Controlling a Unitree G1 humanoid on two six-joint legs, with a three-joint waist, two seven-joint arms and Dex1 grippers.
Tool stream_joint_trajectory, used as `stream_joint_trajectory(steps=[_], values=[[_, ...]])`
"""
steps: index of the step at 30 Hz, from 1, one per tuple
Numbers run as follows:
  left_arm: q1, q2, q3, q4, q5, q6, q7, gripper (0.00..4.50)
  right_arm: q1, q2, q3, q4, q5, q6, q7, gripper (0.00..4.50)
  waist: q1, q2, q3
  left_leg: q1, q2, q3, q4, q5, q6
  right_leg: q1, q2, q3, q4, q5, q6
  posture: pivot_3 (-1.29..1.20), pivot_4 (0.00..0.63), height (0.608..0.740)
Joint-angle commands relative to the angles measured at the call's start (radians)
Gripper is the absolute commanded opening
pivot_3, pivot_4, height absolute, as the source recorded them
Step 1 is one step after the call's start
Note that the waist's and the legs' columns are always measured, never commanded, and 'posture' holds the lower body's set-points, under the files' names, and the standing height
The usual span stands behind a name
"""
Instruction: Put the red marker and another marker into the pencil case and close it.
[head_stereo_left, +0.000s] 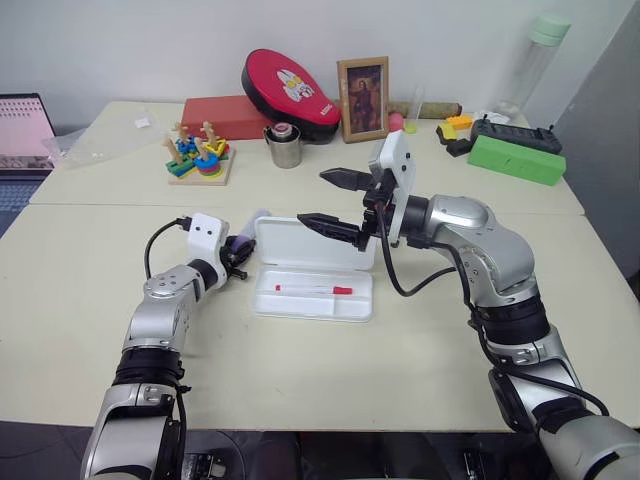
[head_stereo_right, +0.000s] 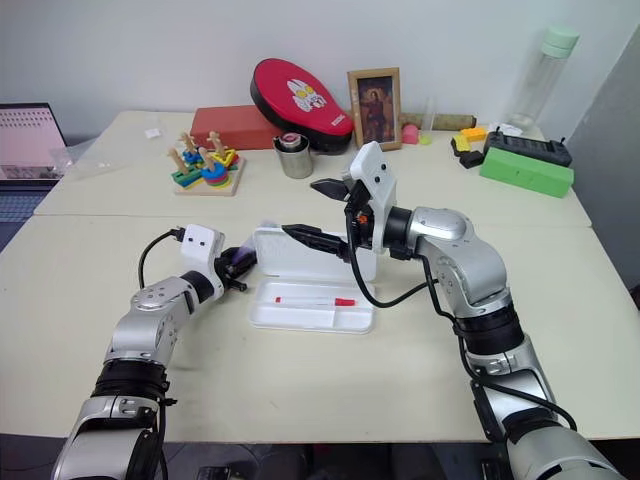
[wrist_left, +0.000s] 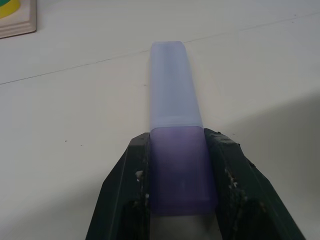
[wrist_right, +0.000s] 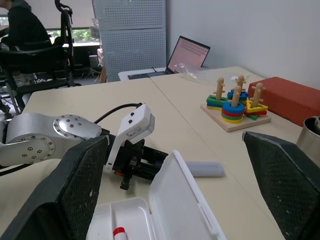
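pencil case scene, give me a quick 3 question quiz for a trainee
1. True or false: the red marker already lies in the open pencil case.
2. Which gripper is shut on the lilac marker: A) left gripper, B) right gripper?
3. Fill in: the pencil case lid stands ____.

Key: 1 true; 2 A; 3 open, while the right gripper hangs open above it.
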Motion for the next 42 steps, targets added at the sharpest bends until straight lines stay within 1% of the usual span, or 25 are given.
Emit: stream_joint_trajectory(steps=[1,2,4,6,8,10,13,14,17,20,21,24,28,33,37,42], values=[[-0.024,0.002,0.067,0.026,0.013,-0.053,0.081,1.19,-0.016,-0.005,-0.028,-0.016,0.024,-0.017,0.011,4.50,-0.002,0.000,0.000,0.000,0.000,0.000,0.000,0.000,0.000,0.000,0.000,0.000,0.000,0.000,0.000,0.00,0.150,0.740],[-0.031,-0.001,0.081,0.029,0.008,-0.063,0.099,1.19,-0.016,-0.005,-0.029,-0.015,0.025,-0.018,0.012,4.50,-0.002,0.000,0.000,0.000,0.000,0.000,0.000,0.000,0.000,0.000,0.000,0.000,0.000,0.000,0.000,0.00,0.150,0.740],[-0.042,-0.006,0.157,-0.048,-0.066,-0.074,0.108,1.19,-0.017,-0.004,-0.037,-0.017,0.043,-0.011,0.024,4.50,-0.002,0.000,0.000,0.000,0.000,0.000,0.000,0.000,0.000,0.000,0.000,0.000,0.000,0.000,0.000,0.00,0.150,0.740],[-0.035,-0.010,0.211,-0.158,-0.153,-0.061,0.072,1.19,-0.018,-0.006,-0.051,-0.025,0.073,0.006,0.036,4.50,0.000,0.000,0.000,-0.001,0.000,-0.001,0.000,0.000,0.000,0.000,0.000,0.000,0.000,0.000,0.000,0.00,0.150,0.740],[-0.006,0.009,0.235,-0.310,-0.252,-0.005,-0.005,1.19,-0.018,-0.024,-0.083,-0.052,0.138,0.047,0.067,4.50,0.001,0.000,0.000,-0.003,0.000,-0.002,0.000,0.000,0.000,-0.001,0.000,-0.002,-0.001,0.000,0.000,0.00,0.150,0.740],[0.051,0.065,0.231,-0.480,-0.338,0.048,-0.123,1.19,-0.013,-0.058,-0.123,-0.080,0.208,0.092,0.107,4.50,0.003,0.000,0.000,-0.004,0.000,-0.003,0.000,0.000,0.000,-0.001,0.000,-0.003,-0.001,0.000,0.000,0.00,0.150,0.740],[0.164,0.185,0.215,-0.673,-0.434,0.133,-0.293,1.19,-0.014,-0.100,-0.159,-0.074,0.248,0.104,0.134,4.50,0.003,0.000,0.000,-0.004,0.000,-0.002,-0.001,0.000,0.000,0.000,-0.001,-0.003,-0.002,0.000,0.000,0.00,0.150,0.740],[0.208,0.237,0.208,-0.725,-0.451,0.155,-0.354,1.19,-0.011,-0.119,-0.160,-0.069,0.251,0.107,0.149,4.50,0.001,0.001,0.001,-0.003,0.000,-0.002,-0.001,0.000,0.000,0.000,-0.001,-0.003,-0.002,0.000,0.000,0.00,0.150,0.740],[0.293,0.348,0.186,-0.807,-0.478,0.193,-0.477,1.19,0.017,-0.188,-0.133,-0.079,0.248,0.107,0.216,4.50,-0.004,0.003,0.002,-0.001,0.000,-0.001,-0.001,0.000,0.000,0.000,0.000,-0.002,-0.002,-0.001,-0.001,0.00,0.150,0.740],[0.331,0.440,0.095,-0.804,-0.381,0.147,-0.586,1.19,0.039,-0.230,-0.105,-0.082,0.235,0.099,0.254,4.50,-0.005,0.005,0.004,-0.001,0.001,-0.001,-0.001,0.000,0.000,-0.001,0.001,-0.001,-0.002,-0.002,-0.003,0.00,0.150,0.740],[0.335,0.454,0.075,-0.796,-0.358,0.129,-0.603,1.19,0.041,-0.234,-0.101,-0.080,0.234,0.097,0.257,4.50,-0.005,0.005,0.004,-0.001,0.001,0.000,-0.001,0.000,0.000,-0.001,0.001,0.000,-0.002,-0.002,-0.003,0.00,0.150,0.740],[0.300,0.472,-0.051,-0.714,-0.242,0.036,-0.681,1.19,0.063,-0.258,-0.071,-0.091,0.210,0.087,0.272,4.50,-0.005,0.005,0.004,-0.001,0.001,0.002,-0.001,0.000,0.000,-0.001,0.001,0.002,-0.002,-0.002,-0.002,0.00,0.150,0.740],[0.208,0.452,-0.175,-0.594,-0.140,-0.061,-0.768,1.19,0.105,-0.291,-0.034,-0.136,0.183,0.090,0.269,4.50,-0.002,0.005,0.004,-0.001,0.001,0.003,-0.001,0.000,0.000,-0.002,0.001,0.002,-0.002,-0.002,-0.002,0.00,0.150,0.740],[0.098,0.427,-0.265,-0.421,-0.019,-0.204,-0.829,1.19,0.159,-0.331,-0.017,-0.206,0.176,0.115,0.256,4.50,0.004,0.006,0.004,-0.002,0.001,0.003,-0.002,0.000,0.000,-0.003,0.001,0.002,-0.002,-0.002,-0.003,0.00,0.150,0.740],[0.037,0.405,-0.305,-0.347,0.018,-0.267,-0.887,1.19,0.197,-0.356,0.001,-0.251,0.175,0.130,0.245,4.50,0.001,0.006,0.004,-0.002,0.001,0.003,-0.002,0.000,0.000,-0.003,0.001,0.002,-0.002,-0.002,-0.002,0.00,0.150,0.740],[0.005,0.385,-0.324,-0.304,0.042,-0.295,-0.921,1.19,0.216,-0.357,0.007,-0.280,0.175,0.142,0.219,4.50,-0.001,0.006,0.004,-0.002,0.001,0.002,-0.002,0.000,0.000,-0.003,0.001,0.002,-0.002,-0.002,-0.002,0.00,0.150,0.740]])
